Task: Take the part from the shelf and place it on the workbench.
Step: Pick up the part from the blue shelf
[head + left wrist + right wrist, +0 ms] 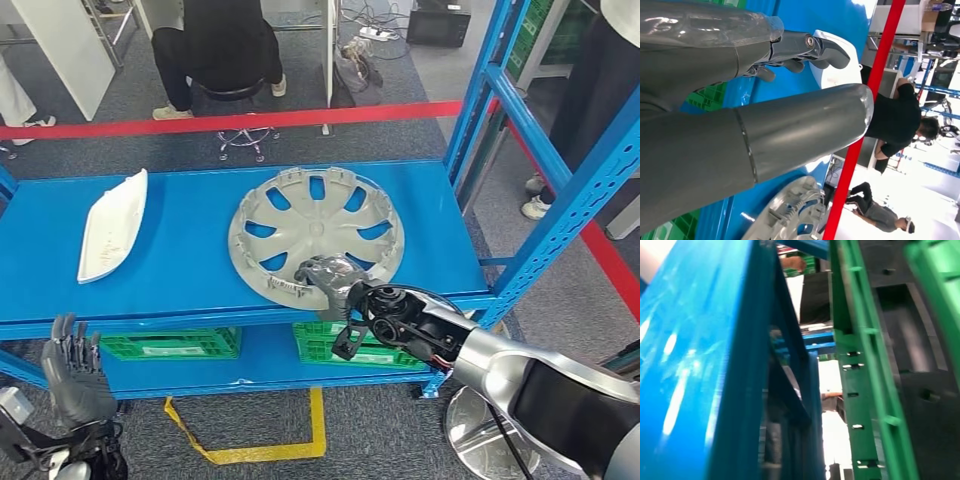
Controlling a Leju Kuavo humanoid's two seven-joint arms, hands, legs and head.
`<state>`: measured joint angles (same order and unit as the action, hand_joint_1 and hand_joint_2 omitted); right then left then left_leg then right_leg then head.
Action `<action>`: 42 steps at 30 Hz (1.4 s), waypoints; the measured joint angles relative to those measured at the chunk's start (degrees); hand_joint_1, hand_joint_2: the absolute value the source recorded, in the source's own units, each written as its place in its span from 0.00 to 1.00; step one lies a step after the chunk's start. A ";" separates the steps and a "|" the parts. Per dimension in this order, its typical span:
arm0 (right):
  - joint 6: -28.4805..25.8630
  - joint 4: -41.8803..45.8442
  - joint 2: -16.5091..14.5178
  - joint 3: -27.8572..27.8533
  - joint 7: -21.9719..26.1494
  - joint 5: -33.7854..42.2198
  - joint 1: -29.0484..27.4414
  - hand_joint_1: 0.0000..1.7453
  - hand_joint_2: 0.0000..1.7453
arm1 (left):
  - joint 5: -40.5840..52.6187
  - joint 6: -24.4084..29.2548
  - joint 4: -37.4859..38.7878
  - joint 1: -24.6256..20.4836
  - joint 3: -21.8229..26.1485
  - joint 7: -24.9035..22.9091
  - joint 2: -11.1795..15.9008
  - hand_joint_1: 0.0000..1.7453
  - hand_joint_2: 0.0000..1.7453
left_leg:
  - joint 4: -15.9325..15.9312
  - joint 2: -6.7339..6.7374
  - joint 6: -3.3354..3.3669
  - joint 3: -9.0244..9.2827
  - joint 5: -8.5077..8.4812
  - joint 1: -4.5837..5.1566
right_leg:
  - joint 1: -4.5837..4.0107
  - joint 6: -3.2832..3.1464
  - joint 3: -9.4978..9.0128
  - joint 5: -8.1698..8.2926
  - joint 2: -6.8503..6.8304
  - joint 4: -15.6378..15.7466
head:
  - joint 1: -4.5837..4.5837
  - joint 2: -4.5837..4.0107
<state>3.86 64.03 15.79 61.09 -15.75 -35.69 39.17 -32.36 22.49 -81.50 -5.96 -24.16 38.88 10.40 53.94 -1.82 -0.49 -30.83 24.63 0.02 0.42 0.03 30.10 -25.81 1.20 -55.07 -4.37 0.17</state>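
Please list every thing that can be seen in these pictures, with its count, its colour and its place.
hubcap: one, silver, on the upper shelf board, right of middle, near the front edge
white part: one, white, on the same board, left
shelf: one, blue
crates: two, green, on the lower board
tape line: one, red, strung in the air behind
seated person: one, dark clothes, behind the tape
left hand: grey, below the shelf's front edge, holding nothing
right hand: grey, at the hubcap's near rim

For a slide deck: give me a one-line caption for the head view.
Right hand reaches the wheel cover's near rim on the blue shelf.
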 joint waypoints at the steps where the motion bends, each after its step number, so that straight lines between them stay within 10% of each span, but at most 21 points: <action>1: 0.17 0.55 0.07 -0.04 -0.14 0.26 0.24 1.00 1.00 | -0.03 0.02 0.00 0.02 0.00 0.07 0.02 0.00 0.00 | 0.00 0.00 0.00 -0.05 0.00 0.00 | 0.00 0.00 0.05 0.00 0.00 0.00 | 0.00 0.00; 20: 1.07 6.59 0.29 -0.48 -0.94 5.19 2.85 1.00 1.00 | -0.14 0.67 0.00 0.75 0.01 0.39 0.37 0.00 0.00 | 0.00 -0.08 -0.01 -0.42 0.01 -0.01 | 0.00 -0.02 0.39 -0.08 -0.10 -0.01 | 0.00 0.00; 42: -16.17 18.79 2.22 -6.47 -0.17 -3.68 3.73 1.00 1.00 | 0.57 0.62 0.00 1.35 0.01 0.42 0.33 0.00 0.00 | 0.02 -0.07 -0.01 -0.46 0.02 -0.01 | 0.01 -0.02 0.47 -0.08 -0.09 -0.01 | 0.00 0.00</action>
<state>-12.31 82.82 18.01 54.62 -15.92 -39.37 42.90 -31.79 23.10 -81.50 -4.62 -24.15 39.30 10.73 53.95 -1.88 -0.49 -31.30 24.64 0.01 0.42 0.02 30.58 -25.89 1.11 -55.08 -4.37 0.17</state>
